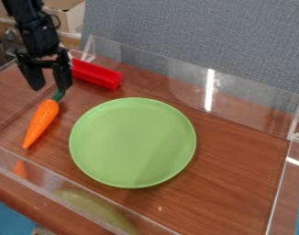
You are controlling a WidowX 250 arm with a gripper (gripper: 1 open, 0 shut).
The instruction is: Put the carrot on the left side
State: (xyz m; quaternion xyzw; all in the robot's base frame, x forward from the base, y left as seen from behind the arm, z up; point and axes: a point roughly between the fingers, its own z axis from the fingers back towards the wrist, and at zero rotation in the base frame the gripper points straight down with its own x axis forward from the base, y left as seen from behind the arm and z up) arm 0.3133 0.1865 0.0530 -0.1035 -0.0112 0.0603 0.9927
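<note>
carrot: (pixel 42 123) lay on the wooden surface (pixel 233 174), at the view's left of the green plate (pixel 134 142), just beside it, stub top (pixel 58 95) pointing up-frame
pincer: (pixel 50 86) wide open, nothing held, fingers hung near the stub end; contact with the stub couldn't be told
red block: (pixel 95 74) near the pincer on its right in the view, needed leaving alone
step: looked like letting go and backing off, carrot seemingly placed; the approach to a grasp couldn't be ruled out
pincer exit: best done straight up and slow, fingers kept spread so neither one snagged the stub or rolled the carrot
plate rim: no sideways sweep toward it, the tapered body could have swung round and touched it
carrot regrip: only if the spot was judged wrong; fingers either side of the thick end, gentle squeeze, low lift
progress: probably almost done
</note>
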